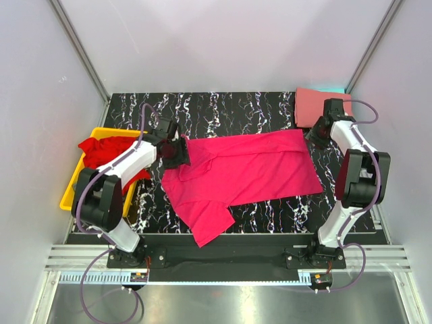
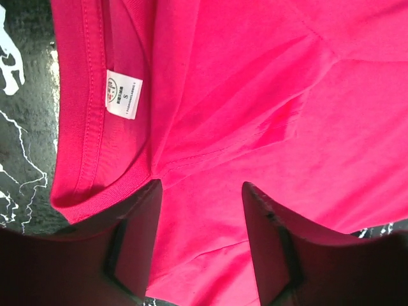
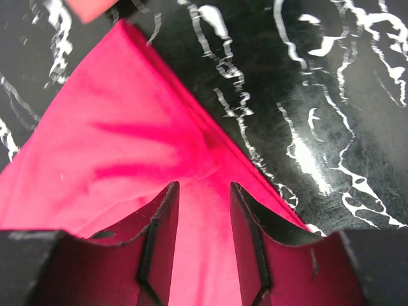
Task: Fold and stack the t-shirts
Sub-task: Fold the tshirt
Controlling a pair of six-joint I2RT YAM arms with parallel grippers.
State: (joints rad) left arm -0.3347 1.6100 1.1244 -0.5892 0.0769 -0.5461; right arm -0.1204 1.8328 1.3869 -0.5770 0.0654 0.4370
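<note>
The magenta t-shirt [image 1: 250,169] lies spread, somewhat creased, on the middle of the tabletop [image 1: 270,108]. The left gripper [image 1: 179,153] is over its collar, the right gripper [image 1: 312,137] over a hem corner. Both jaws stand parted, holding nothing. A good fold probably needs both edges pinched evenly.

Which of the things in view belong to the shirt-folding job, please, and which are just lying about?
Job:
magenta cloth t-shirt, spread out;
folded salmon-pink cloth t-shirt, far right corner;
crumpled red cloth t-shirt, left side.

Lying about:
yellow rectangular plastic bin;
black marbled tabletop.
</note>
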